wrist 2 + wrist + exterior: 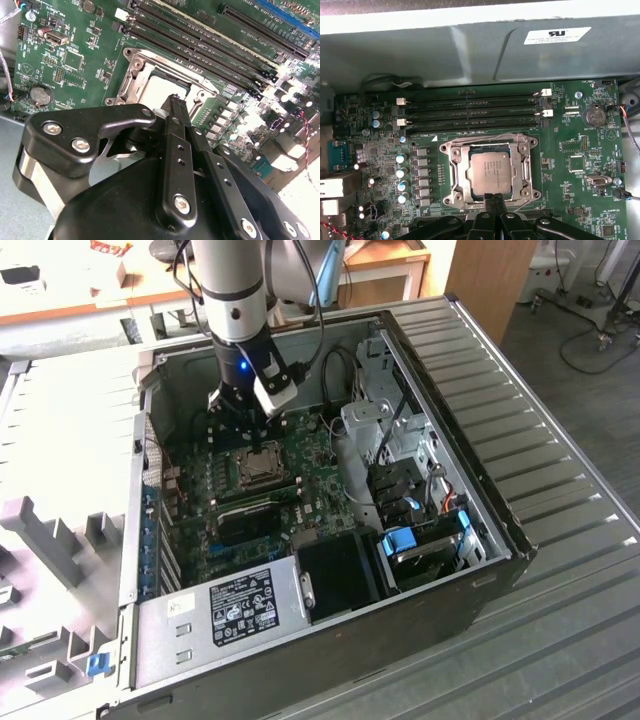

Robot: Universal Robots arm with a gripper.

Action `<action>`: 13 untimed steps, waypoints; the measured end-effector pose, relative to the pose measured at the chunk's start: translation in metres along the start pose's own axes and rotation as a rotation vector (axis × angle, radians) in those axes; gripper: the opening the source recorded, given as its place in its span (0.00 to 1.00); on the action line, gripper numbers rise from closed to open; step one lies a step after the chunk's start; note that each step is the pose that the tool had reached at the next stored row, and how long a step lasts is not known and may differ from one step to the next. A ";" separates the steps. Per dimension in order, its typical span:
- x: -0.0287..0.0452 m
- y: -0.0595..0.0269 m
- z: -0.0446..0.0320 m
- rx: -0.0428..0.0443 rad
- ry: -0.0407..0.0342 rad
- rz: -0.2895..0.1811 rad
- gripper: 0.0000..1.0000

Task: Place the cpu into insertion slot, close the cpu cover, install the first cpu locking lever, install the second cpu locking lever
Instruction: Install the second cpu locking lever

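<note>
Hovering inside the open computer case [330, 490], the gripper [493, 199] is hanging just over one edge of the insertion slot [454, 172] on the green motherboard [570, 145]. In both wrist views its two black fingers [175, 125] are pressing flat against each other with nothing between them, so the gripper is clenched and carrying nothing. The cpu [490, 172] is lying flat in the insertion slot, its silver-tan top facing up, right beside the fingertips. The cpu cover [520, 165] is sitting down around the cpu as a grey metal frame, the chip showing through its window. Long black memory slots [470, 112] are running along the far side of the socket from the gripper. In the exterior view the arm [235, 300] is reaching down into the case, which is resting on a ribbed grey tabletop [560, 490].
</note>
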State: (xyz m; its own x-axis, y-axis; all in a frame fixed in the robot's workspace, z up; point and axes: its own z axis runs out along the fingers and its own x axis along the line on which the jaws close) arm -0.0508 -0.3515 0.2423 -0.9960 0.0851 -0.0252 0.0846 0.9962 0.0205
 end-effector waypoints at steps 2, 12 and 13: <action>0.0000 -0.0002 0.0000 0.0000 0.0000 0.000 0.10; 0.0000 -0.0016 0.0003 -0.0001 0.0000 0.000 0.10; 0.0001 -0.0016 0.0003 -0.0001 0.0000 0.000 0.10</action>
State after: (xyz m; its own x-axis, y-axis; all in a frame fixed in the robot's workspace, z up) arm -0.0510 -0.3531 0.2419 -0.9961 0.0851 -0.0253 0.0846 0.9962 0.0206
